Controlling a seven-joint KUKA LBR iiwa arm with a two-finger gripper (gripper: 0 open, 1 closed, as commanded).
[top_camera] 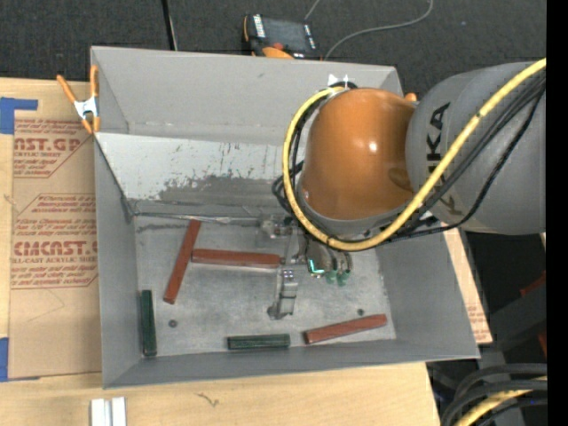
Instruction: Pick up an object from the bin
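- Just off the right-hand end of the middle red-brown bar (232, 258), which lies flat and level across the floor of the bin (204, 162), the gripper (285, 298) hangs close over the grey metal, pointing down.
- Whether the gripper is open or closed cannot be told (its metal parts overlap from this angle).
- That middle bar is the thing nearest the gripper. Its right end reaches the gripper's upper part, though contact between them cannot be judged.
- Left of the middle bar, a second red-brown bar (181, 261) lies tilted. Its upper end is near the middle bar's left end and its lower end slants away to the left.
- Below and to the right of the middle bar, well apart from it, a third red-brown bar (346, 329) lies almost level near the front wall.
- Straight below the middle bar, also near the front wall, a dark green bar (257, 343) lies level.
- Far down and left of the middle bar, a second dark green bar (146, 323) lies lengthwise along the left wall.
- Above and right of the middle bar, the wrist's orange cover (355, 153) sits over the floor with a yellow cable (287, 149) looped round it. The grey arm (484, 158) comes in from the right.
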